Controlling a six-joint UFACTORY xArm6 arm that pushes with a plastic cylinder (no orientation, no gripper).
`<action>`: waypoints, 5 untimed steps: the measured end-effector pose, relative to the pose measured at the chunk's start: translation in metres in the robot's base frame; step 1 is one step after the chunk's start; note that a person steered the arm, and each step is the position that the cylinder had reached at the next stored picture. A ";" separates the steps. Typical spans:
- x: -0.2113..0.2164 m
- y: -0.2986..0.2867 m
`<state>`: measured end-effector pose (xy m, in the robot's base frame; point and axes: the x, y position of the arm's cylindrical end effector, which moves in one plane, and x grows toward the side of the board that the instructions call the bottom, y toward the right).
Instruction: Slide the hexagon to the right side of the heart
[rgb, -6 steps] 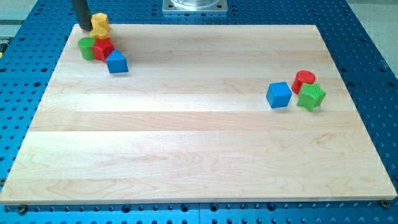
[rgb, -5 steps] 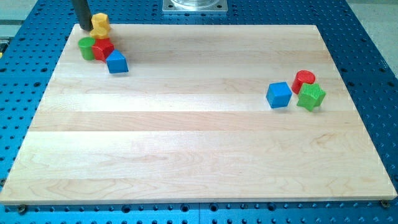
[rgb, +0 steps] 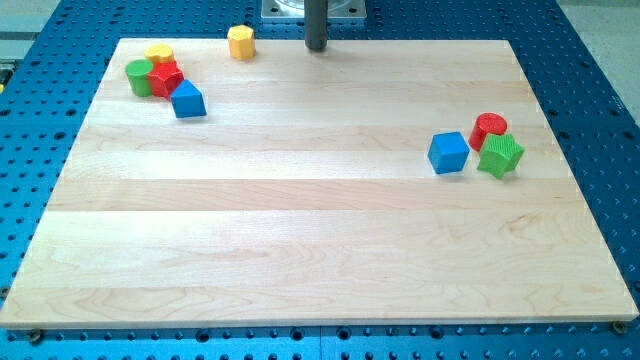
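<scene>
Wooden bench (rgb: 300, 220) is lying on a blue plate with holes (rgb: 600, 120), and you are looking at it from the front. The yellow hexagon (rgb: 241, 42) is sitting alone at the view's top edge, left of the middle. My tip (rgb: 316, 47) is standing to the right of it, near but not touching. It is only a dark rod, so you cannot tell any grip from it.

Over in the top left corner a little bunch is sitting close together: a yellow block (rgb: 158, 53) whose shape you cannot make out, a green cylinder (rgb: 139, 76), a red block (rgb: 165, 78) and a blue block (rgb: 188, 100). The hexagon is sitting to the right of this bunch, apart from it.

Far on the view's right another bunch is resting: a blue cube (rgb: 448, 152), a red cylinder (rgb: 489, 128) and a green star (rgb: 500, 156).
</scene>
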<state>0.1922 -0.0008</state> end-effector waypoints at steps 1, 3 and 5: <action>0.001 -0.004; 0.001 -0.017; 0.000 -0.080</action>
